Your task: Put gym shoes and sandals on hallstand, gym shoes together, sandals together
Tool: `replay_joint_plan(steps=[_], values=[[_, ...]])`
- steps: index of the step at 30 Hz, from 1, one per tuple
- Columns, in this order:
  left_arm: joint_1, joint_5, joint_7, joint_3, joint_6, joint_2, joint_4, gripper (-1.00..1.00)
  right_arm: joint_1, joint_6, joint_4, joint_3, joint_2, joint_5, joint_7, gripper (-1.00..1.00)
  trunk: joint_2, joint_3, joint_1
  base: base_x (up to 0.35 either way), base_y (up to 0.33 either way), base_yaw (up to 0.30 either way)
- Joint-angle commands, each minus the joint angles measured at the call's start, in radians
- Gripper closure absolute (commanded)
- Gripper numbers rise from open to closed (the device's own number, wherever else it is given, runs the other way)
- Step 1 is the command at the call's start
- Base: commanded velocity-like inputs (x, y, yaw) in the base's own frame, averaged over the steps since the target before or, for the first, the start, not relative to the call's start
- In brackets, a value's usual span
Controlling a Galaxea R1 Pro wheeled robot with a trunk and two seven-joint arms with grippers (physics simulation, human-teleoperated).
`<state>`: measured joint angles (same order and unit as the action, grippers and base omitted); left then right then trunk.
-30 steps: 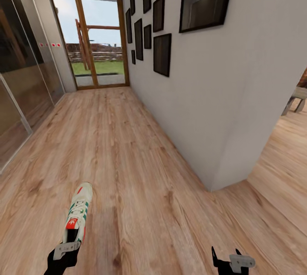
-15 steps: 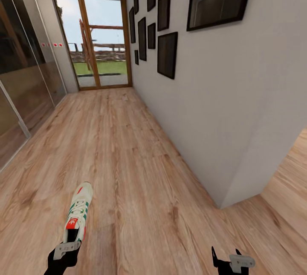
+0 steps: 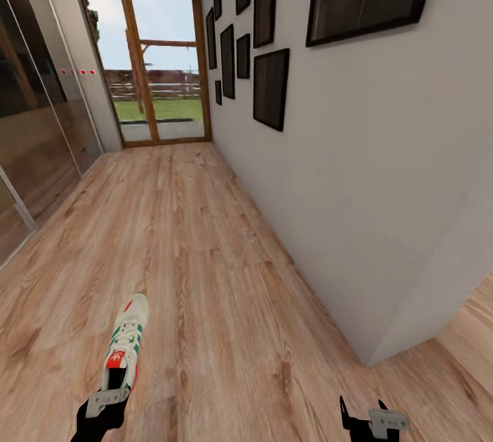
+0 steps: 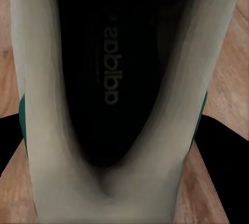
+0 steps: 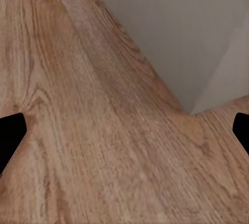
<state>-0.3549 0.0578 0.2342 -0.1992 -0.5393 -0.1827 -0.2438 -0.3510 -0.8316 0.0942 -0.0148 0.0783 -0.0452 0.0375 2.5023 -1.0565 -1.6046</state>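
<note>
One gym shoe is held by its heel in the left gripper, raised over the floor, toe pointed down the corridor. In the left wrist view the shoe's dark insole is seen between the two black fingers, which are clamped on its sides. The right gripper is carried low with its fingertips spread wide and nothing between them, near the grey wall corner. Dark frames are hung on that wall; a glass door is seen at the far end.
</note>
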Motion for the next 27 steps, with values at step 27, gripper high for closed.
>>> replay_joint_plan(steps=[27], values=[[-0.001,0.007,0.010,-0.005,-0.002,-0.001,0.001,1.00,0.000,-0.003,-0.001,-0.001,0.000,-0.004,-0.002,-1.00,0.000,-0.001,0.000,0.339,0.000,0.185]])
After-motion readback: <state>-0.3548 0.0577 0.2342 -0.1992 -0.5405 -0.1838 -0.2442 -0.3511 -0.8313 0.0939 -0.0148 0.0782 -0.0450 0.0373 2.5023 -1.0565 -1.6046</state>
